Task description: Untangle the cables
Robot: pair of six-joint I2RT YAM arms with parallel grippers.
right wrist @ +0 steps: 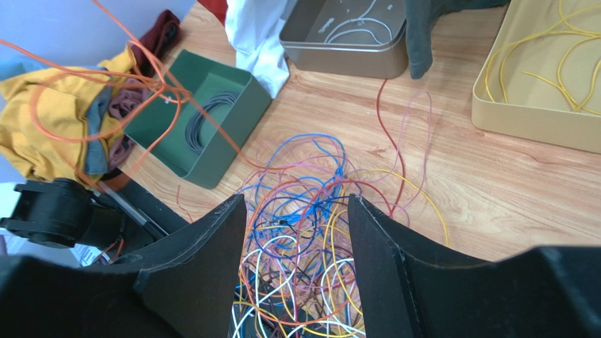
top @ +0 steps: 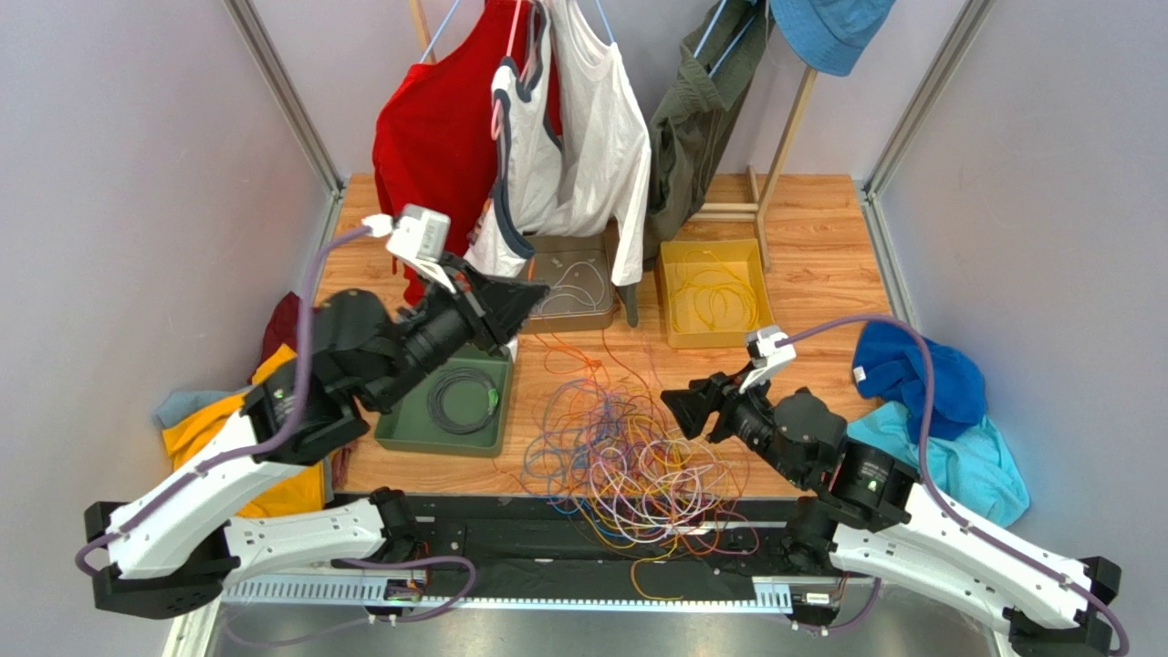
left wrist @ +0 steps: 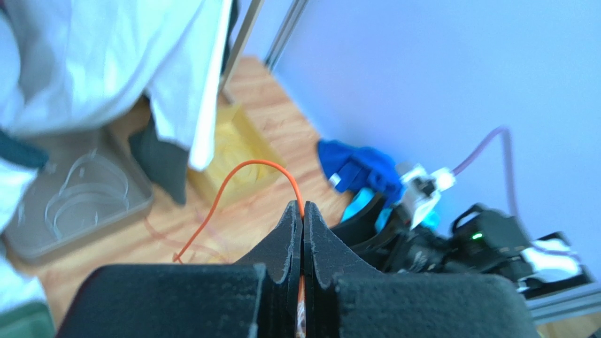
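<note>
The cables (top: pixel 617 452) lie in a loose multicoloured snarl on the wooden table near its front edge; they also show in the right wrist view (right wrist: pixel 303 211). My left gripper (top: pixel 528 294) is raised above the table behind the snarl. In the left wrist view it (left wrist: pixel 302 208) is shut on a thin orange cable (left wrist: pixel 240 172), which arcs out of the fingertips and down to the left. The orange cable loops high at the left in the right wrist view (right wrist: pixel 70 77). My right gripper (top: pixel 672 404) is open and empty, just right of the snarl and over it (right wrist: pixel 296 201).
A green tray (top: pixel 411 445) holds a dark cable coil. A grey tin (top: pixel 576 325) holds pale cables. A yellow tray (top: pixel 713 340) holds yellow cables. Clothes hang on a rack (top: pixel 549 123) at the back. Cloth piles lie at the left (top: pixel 206 424) and right (top: pixel 932 397).
</note>
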